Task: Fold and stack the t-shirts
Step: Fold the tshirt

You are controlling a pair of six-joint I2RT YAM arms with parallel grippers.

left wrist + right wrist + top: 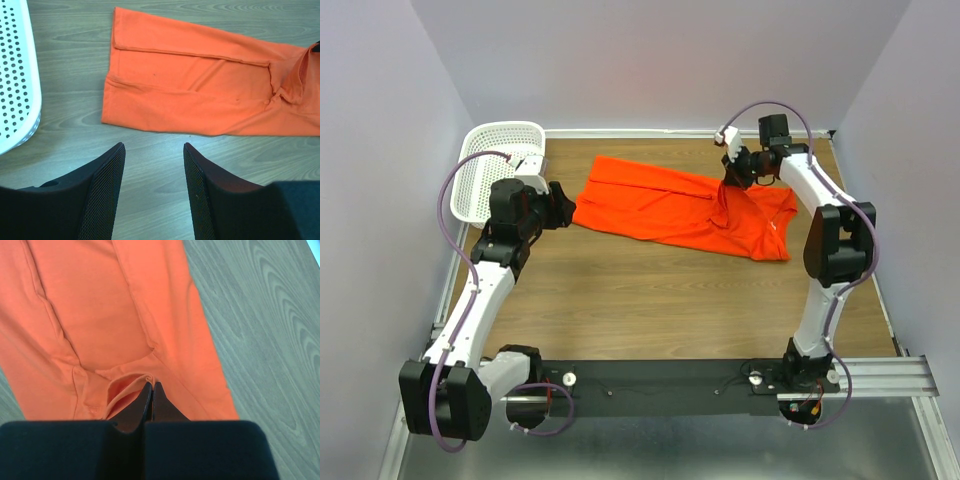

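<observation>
One bright orange-red t-shirt point(660, 205) lies partly folded across the far half of the wooden table. My right gripper point(726, 188) is over its right part, shut on a pinched-up ridge of the fabric. In the right wrist view that ridge of the t-shirt point(100, 315) peaks at the tips of the right gripper point(151, 384). My left gripper point(563, 205) hovers just off the shirt's left edge. In the left wrist view the left gripper point(154, 146) is open over bare wood with nothing between its fingers, and the t-shirt point(200, 95) lies just beyond them.
A white perforated plastic basket point(490, 170) stands at the far left of the table, right behind the left arm; its wall point(15, 75) shows at the left of the left wrist view. Grey walls close in the table on three sides.
</observation>
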